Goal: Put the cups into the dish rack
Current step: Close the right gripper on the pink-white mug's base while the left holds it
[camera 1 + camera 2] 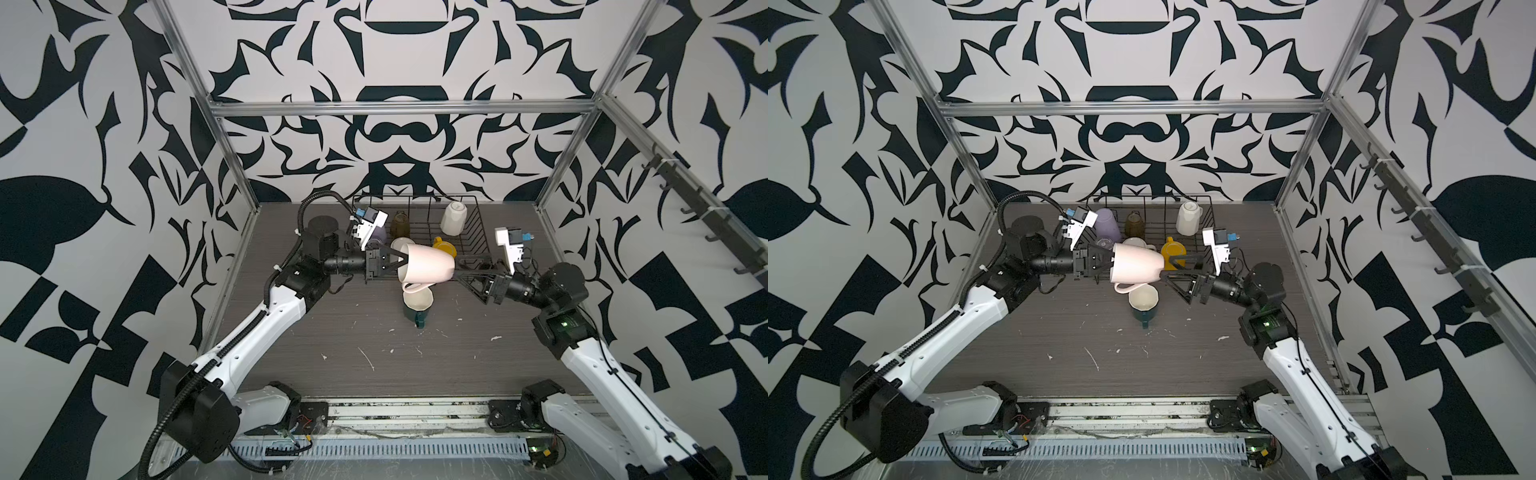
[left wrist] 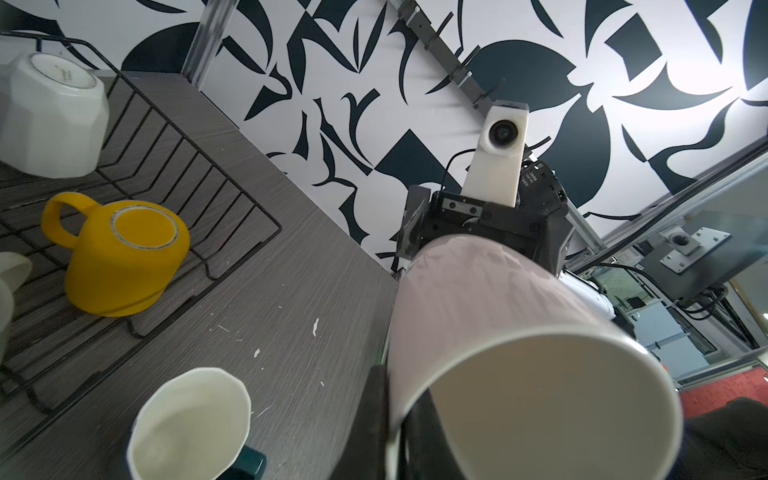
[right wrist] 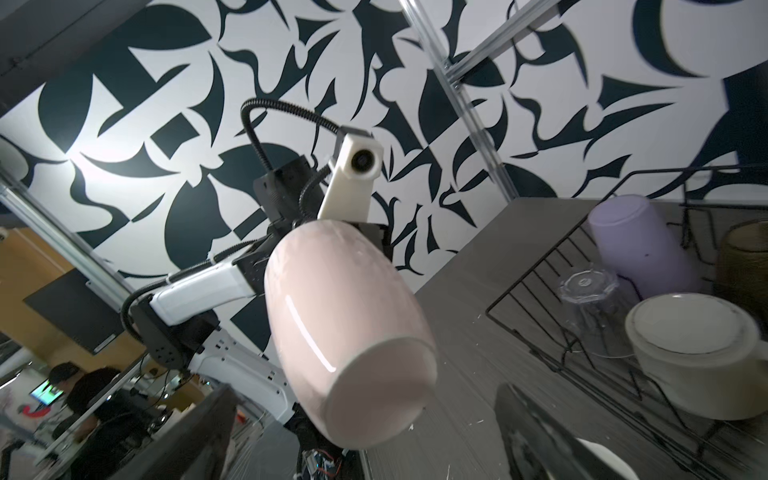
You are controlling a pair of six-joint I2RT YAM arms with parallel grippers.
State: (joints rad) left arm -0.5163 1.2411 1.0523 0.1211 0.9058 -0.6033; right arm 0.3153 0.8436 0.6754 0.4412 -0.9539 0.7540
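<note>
Two tools face each other above the desk, the dish rack just behind them. The left tool pinches the rim of a sideways pale pink mug; the right tool has its jaws spread at the mug's base. A dark green mug stands below.

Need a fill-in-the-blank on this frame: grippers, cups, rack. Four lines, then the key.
The mug gripped at its rim by the left gripper is pale ____.
The right gripper, by that mug's base, is ____.
The dark green mug stands on the table, outside the dish rack, mouth facing ____.
The yellow mug in the rack sits ____ down.
Missing: pink; open; up; upside.
</note>
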